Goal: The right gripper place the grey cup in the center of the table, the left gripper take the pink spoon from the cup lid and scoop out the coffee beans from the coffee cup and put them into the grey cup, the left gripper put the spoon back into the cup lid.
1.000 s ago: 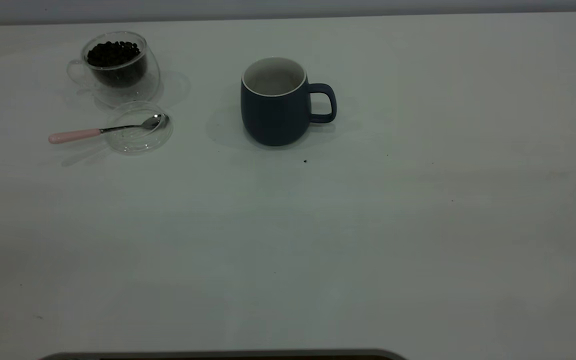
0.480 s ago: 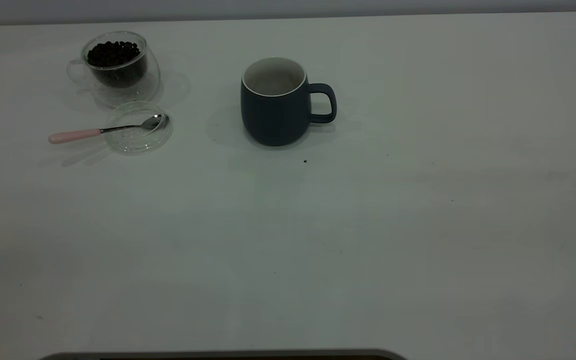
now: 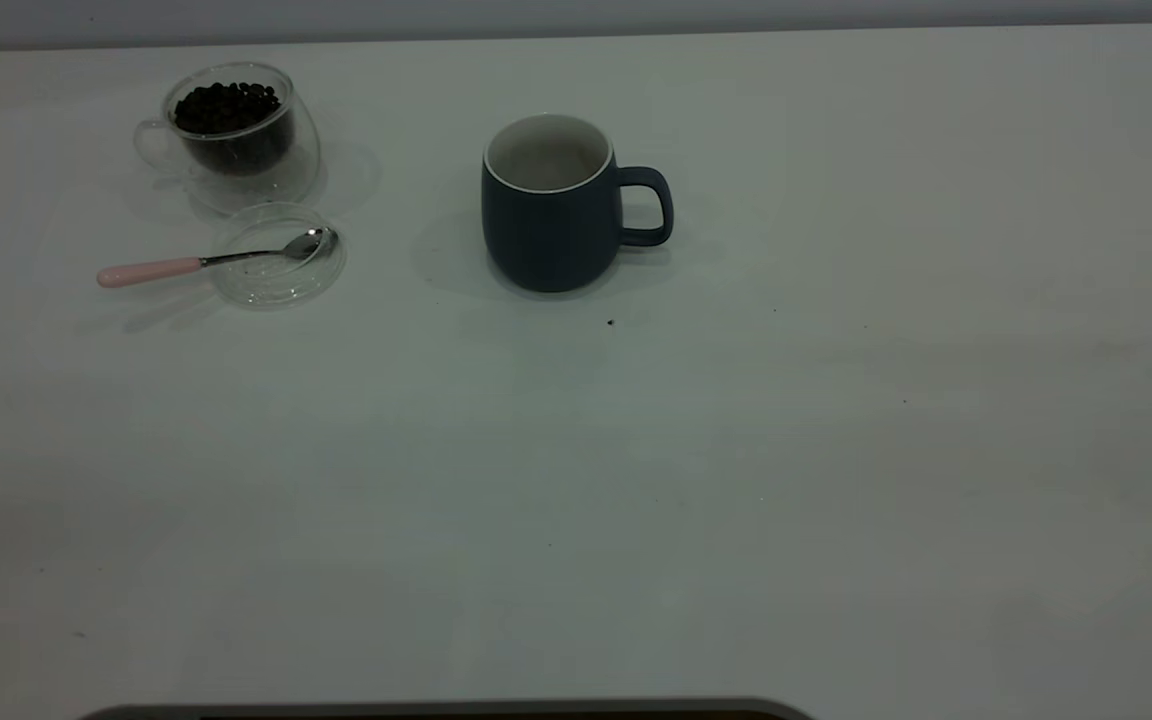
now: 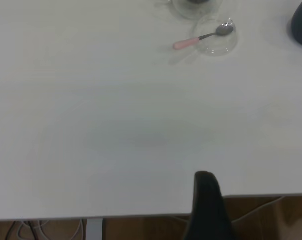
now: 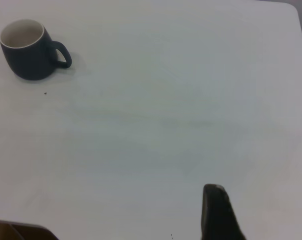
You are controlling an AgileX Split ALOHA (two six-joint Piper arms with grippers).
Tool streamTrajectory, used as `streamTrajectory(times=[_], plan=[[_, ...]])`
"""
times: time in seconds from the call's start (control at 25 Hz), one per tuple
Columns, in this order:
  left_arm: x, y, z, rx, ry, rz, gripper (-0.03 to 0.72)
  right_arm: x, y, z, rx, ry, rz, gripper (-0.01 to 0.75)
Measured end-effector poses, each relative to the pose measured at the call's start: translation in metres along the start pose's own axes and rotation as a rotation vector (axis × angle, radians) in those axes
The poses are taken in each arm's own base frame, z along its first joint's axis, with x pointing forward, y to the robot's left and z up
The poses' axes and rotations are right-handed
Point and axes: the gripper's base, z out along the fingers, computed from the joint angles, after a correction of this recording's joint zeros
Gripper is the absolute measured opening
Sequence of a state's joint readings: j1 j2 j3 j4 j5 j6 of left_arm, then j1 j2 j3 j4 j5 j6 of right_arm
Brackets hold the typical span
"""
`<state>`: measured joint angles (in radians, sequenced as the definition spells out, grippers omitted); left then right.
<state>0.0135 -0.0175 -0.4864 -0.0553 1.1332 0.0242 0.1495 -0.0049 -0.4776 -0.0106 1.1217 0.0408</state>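
Note:
The grey cup (image 3: 551, 205) stands upright at the table's far middle, handle to the right; it also shows in the right wrist view (image 5: 26, 50). The glass coffee cup (image 3: 231, 135) with dark beans stands at the far left. Just in front of it lies the clear cup lid (image 3: 276, 255). The pink spoon (image 3: 151, 271) rests with its bowl in the lid and its handle pointing left; it also shows in the left wrist view (image 4: 190, 42). My left gripper (image 4: 258, 210) is open and empty, back at the table's near edge. My right gripper (image 5: 262, 210) is open and empty, far from the cup.
The white table (image 3: 636, 480) fills the exterior view, with no arm in it. A tiny dark speck (image 3: 610, 322) lies just in front of the grey cup. In the left wrist view the table's near edge (image 4: 141, 217) shows.

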Motion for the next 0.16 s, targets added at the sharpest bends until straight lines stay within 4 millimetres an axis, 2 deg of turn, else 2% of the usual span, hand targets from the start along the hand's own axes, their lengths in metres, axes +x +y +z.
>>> streamTrajectory(times=[0.16], plan=[[0.0001,0.0000,0.0000,0.000,0.001,0.001,0.581,0.0000,0.0000,0.0000,0.000,0.000,0.000,0.456]])
